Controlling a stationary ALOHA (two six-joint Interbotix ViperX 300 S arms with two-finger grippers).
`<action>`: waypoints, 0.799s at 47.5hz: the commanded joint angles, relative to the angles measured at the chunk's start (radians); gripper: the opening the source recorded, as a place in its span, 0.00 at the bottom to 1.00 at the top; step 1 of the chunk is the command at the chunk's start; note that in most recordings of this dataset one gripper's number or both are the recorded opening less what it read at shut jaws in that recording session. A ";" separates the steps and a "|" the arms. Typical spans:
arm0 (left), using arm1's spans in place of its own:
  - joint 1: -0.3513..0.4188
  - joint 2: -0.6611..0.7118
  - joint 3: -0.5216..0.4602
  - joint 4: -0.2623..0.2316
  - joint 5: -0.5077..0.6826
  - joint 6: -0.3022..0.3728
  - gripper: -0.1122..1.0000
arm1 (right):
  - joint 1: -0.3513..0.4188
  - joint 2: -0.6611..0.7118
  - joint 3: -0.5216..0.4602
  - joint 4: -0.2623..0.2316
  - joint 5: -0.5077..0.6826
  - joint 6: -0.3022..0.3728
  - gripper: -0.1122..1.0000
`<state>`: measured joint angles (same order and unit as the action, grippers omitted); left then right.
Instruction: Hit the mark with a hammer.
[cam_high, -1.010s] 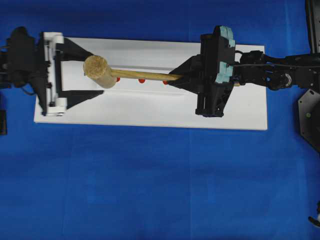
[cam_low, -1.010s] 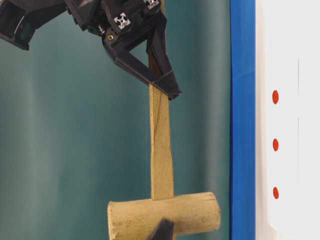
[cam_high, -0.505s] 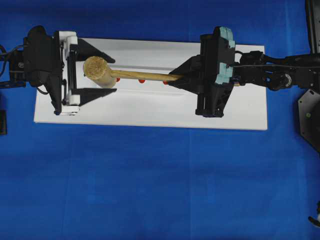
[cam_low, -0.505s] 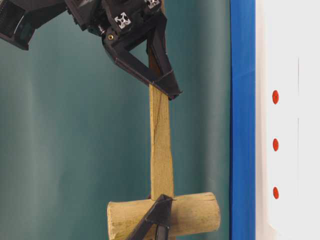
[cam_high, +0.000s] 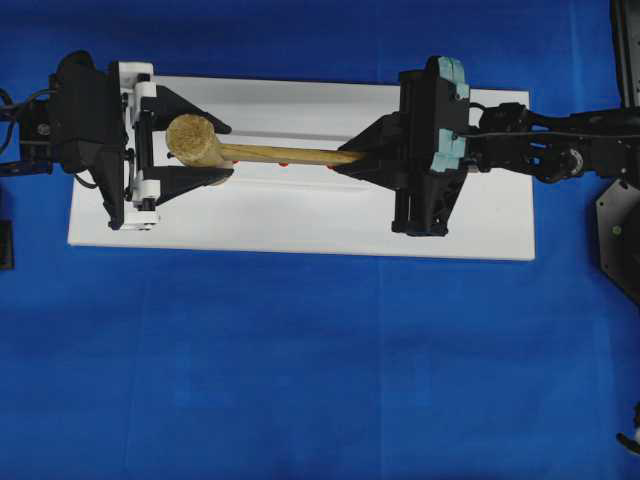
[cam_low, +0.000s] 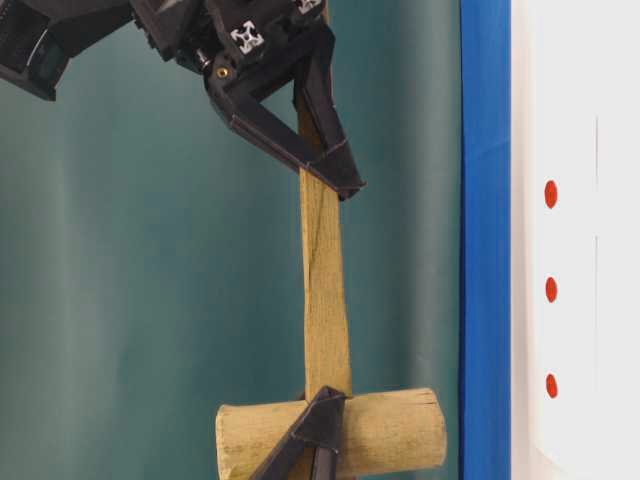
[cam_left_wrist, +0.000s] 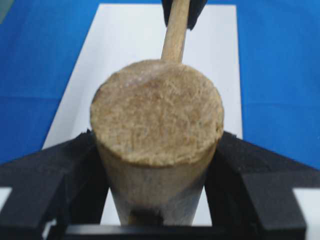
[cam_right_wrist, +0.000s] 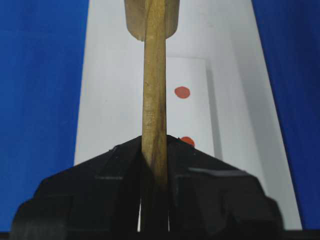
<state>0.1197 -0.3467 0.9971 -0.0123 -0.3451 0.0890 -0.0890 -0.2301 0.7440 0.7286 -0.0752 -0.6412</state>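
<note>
Overhead: hammer hung level over white board; right gripper pinched its handle end.

Left wrist: left gripper flanked the head, contact unclear.

Judged: rigid, head-heavy wood; grip handle.

Left hand half-closed, right hand clamped — level

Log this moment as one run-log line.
right gripper: shut on light-brown wooden mallet handle | left gripper: jaws flanking mallet head
</note>
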 joint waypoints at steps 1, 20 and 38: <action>0.000 -0.006 -0.017 -0.002 -0.002 -0.005 0.51 | -0.002 -0.012 -0.032 -0.003 -0.005 0.000 0.12; 0.000 -0.008 -0.017 -0.003 -0.002 -0.009 0.51 | -0.002 -0.011 -0.032 -0.003 0.014 0.006 0.28; 0.000 -0.018 -0.017 -0.003 0.000 -0.164 0.51 | -0.002 -0.012 -0.032 -0.032 -0.006 0.002 0.90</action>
<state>0.1197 -0.3451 0.9971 -0.0138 -0.3390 -0.0399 -0.0890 -0.2316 0.7378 0.7087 -0.0706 -0.6366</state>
